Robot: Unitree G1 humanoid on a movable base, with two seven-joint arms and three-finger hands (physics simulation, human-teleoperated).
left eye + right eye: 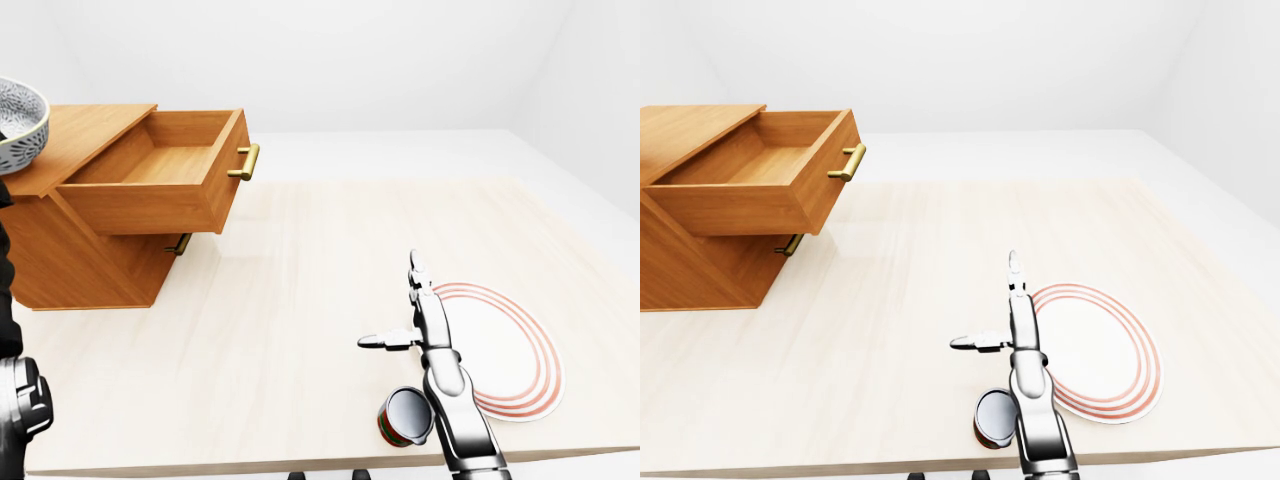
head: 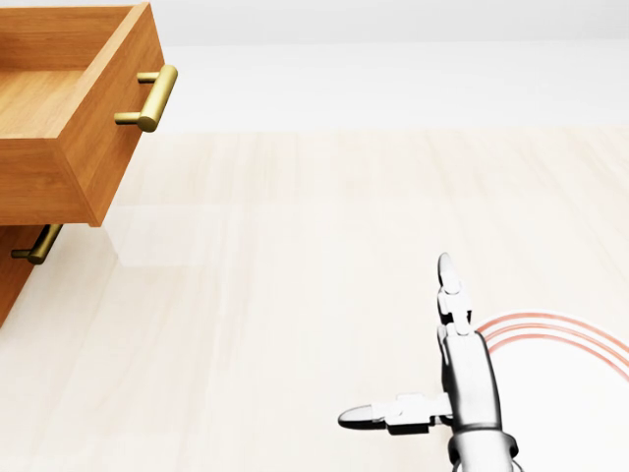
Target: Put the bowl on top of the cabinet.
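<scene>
Warm wood cabinet [image 1: 70, 260], brassy handle [image 1: 245, 161], pale matt tabletop [image 1: 300, 300], perforated bowl [image 1: 18, 122]

Table [image 1: 300, 250] with cabinet [image 1: 70, 260], plate [image 1: 510, 350], can [image 1: 403, 417]

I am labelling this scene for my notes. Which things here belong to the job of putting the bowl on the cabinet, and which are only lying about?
Belong to the job:
- bowl, at the left edge of the left-eye view, over the cabinet top
- cabinet, its top drawer pulled open

Only lying about:
- plate with red rings
- can on its side
- right robot hand, open and empty
</scene>
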